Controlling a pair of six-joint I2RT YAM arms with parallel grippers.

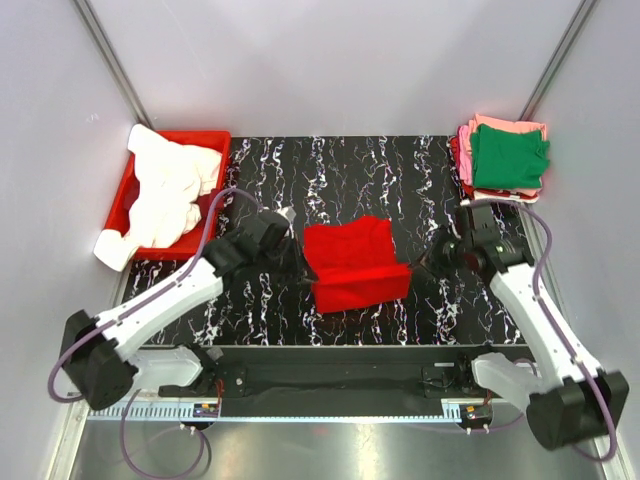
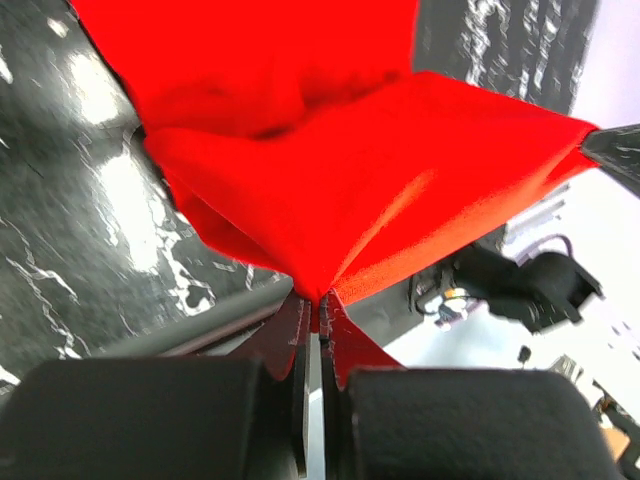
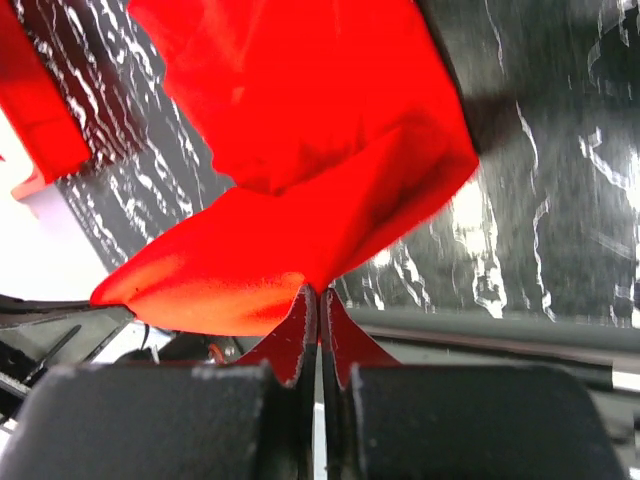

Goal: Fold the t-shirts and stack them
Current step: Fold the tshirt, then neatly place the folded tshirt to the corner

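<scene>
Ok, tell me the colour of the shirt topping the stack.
The shirt is green, clearest in the top external view.

I've got a plain bright red t-shirt (image 1: 352, 262), no print. The table (image 1: 400, 180) is black with white marble streaks. Red bin (image 1: 215, 140), white shirts (image 1: 165, 195) in it. Stack: green shirt (image 1: 510, 155) over pink shirt (image 1: 505, 125). My left arm (image 1: 165, 300) and right arm (image 1: 535, 310) are white with black joints, cables (image 1: 215, 215) purple.

Lab robot cell: plain white walls (image 1: 330, 60), metal frame posts (image 1: 112, 62), blk marbled table (image 1: 400, 170).
</scene>
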